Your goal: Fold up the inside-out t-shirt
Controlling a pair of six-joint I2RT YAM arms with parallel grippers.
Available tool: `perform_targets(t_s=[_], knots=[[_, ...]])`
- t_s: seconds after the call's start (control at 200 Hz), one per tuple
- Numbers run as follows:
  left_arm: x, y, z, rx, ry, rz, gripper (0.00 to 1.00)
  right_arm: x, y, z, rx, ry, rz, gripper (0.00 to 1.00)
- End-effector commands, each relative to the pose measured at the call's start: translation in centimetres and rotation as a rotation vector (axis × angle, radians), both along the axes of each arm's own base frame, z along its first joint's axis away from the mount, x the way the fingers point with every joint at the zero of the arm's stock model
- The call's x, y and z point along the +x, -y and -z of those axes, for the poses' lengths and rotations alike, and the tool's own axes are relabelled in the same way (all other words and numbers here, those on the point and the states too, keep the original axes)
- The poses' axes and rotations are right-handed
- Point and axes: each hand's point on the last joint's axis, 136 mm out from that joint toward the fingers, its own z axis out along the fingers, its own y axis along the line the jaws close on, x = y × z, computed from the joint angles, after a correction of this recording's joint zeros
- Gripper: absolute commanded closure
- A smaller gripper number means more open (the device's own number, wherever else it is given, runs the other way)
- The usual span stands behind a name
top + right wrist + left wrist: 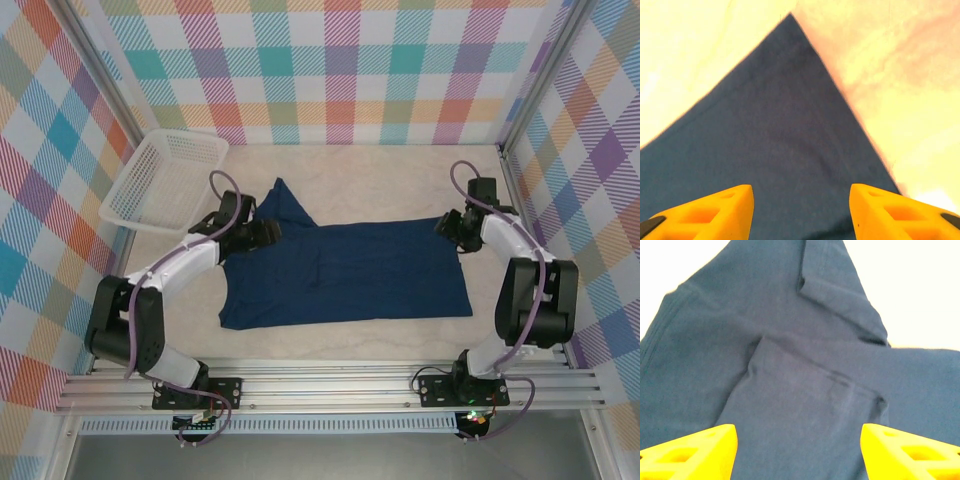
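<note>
The inside-out t-shirt (350, 270) lies flat across the table's middle, dark navy, with a sleeve poking up at its far left (285, 203). My left gripper (262, 232) hovers over the shirt's upper left part, near that sleeve, its yellow fingers (695, 452) wide apart above the cloth (805, 405). My right gripper (450, 226) sits at the shirt's upper right corner; its orange fingers (705, 212) stand apart over the cloth (785, 135), whose corner (790, 17) points away. Both are open and hold nothing.
A white mesh basket (165, 180) stands at the back left, just beyond the left arm. Checked walls enclose the table on three sides. Bare tabletop (380, 175) lies behind the shirt and in front (350, 345) of it.
</note>
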Motion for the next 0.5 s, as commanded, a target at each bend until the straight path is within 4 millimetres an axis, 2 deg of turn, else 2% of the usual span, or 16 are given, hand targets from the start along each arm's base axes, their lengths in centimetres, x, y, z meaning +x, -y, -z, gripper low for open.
perform_targets(t_s=[0.0,0.1,0.22,0.39,0.495], knots=[[1.8,-0.1,-0.3,0.013,0.032,0.004,0.33,0.4,0.8,0.7,-0.063,-0.021,-0.017,0.46],[3.9,-0.3,0.0,0.01,0.045,-0.009,0.33,2.5,1.4,0.9,-0.092,-0.012,-0.01,0.46],[6.2,-1.1,0.3,0.023,0.04,-0.026,0.33,4.6,2.4,2.5,-0.141,-0.063,0.004,0.46],[7.4,-1.2,0.2,0.03,0.045,-0.022,0.33,7.1,1.9,4.4,-0.098,-0.1,-0.01,0.47],[7.7,-1.0,0.3,0.032,0.038,-0.01,0.33,8.5,1.6,4.8,-0.084,-0.113,-0.026,0.49]])
